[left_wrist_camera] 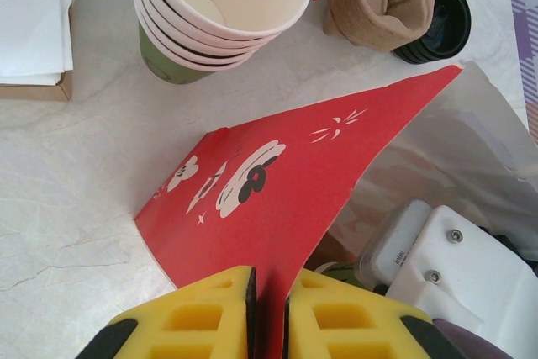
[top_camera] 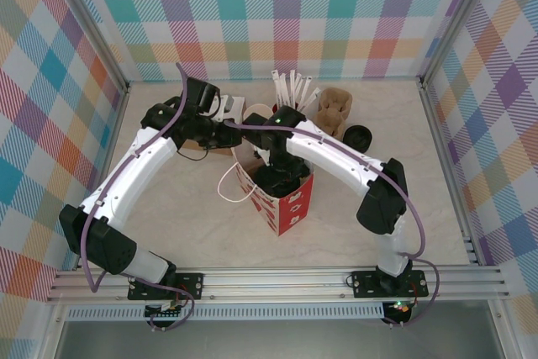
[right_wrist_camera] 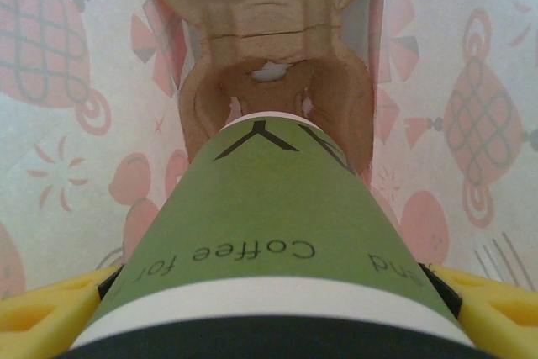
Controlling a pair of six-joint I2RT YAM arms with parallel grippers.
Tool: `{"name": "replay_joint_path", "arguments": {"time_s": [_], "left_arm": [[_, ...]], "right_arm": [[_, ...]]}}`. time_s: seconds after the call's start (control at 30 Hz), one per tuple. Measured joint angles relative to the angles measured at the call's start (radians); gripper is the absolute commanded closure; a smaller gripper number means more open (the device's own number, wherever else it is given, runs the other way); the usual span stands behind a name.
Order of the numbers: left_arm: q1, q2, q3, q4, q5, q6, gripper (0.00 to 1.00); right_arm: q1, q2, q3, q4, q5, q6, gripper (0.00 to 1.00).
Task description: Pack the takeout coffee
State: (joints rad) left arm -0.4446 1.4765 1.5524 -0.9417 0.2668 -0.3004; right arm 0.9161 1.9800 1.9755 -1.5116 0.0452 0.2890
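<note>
right claw [right_wrist_camera: 271,319] wide around green coffee cup [right_wrist_camera: 269,233] inside red bag [left_wrist_camera: 277,191], just above cardboard tray [right_wrist_camera: 277,98]. left claw [left_wrist_camera: 269,313] narrow, pinching bag's edge. step: seating cup. next likely: lower straight into tray pocket, then release.

The right claw [right_wrist_camera: 273,313] grips the green coffee cup [right_wrist_camera: 269,233] above a pulp carrier [right_wrist_camera: 277,39].

Bright, even light is cast from overhead, and soft shadows are thrown beneath the arms [top_camera: 151,157]. Inside the red bag [right_wrist_camera: 471,124], ahead of the right gripper [right_wrist_camera: 269,317], light is diffused pink through the walls. The green cup [right_wrist_camera: 269,233] is blurred nearest the lens. Ahead of the left gripper [left_wrist_camera: 269,308], the bag is rendered sharply.
</note>
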Motion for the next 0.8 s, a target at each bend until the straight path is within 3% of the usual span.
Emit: {"name": "replay_joint_path", "arguments": {"time_s": [0.8], "left_arm": [[0.000, 0.000, 0.000, -0.001, -0.025, -0.003, 0.84]], "right_arm": [[-0.020, 0.038, -0.059, 0.053, -0.004, -0.018, 0.17]]}}
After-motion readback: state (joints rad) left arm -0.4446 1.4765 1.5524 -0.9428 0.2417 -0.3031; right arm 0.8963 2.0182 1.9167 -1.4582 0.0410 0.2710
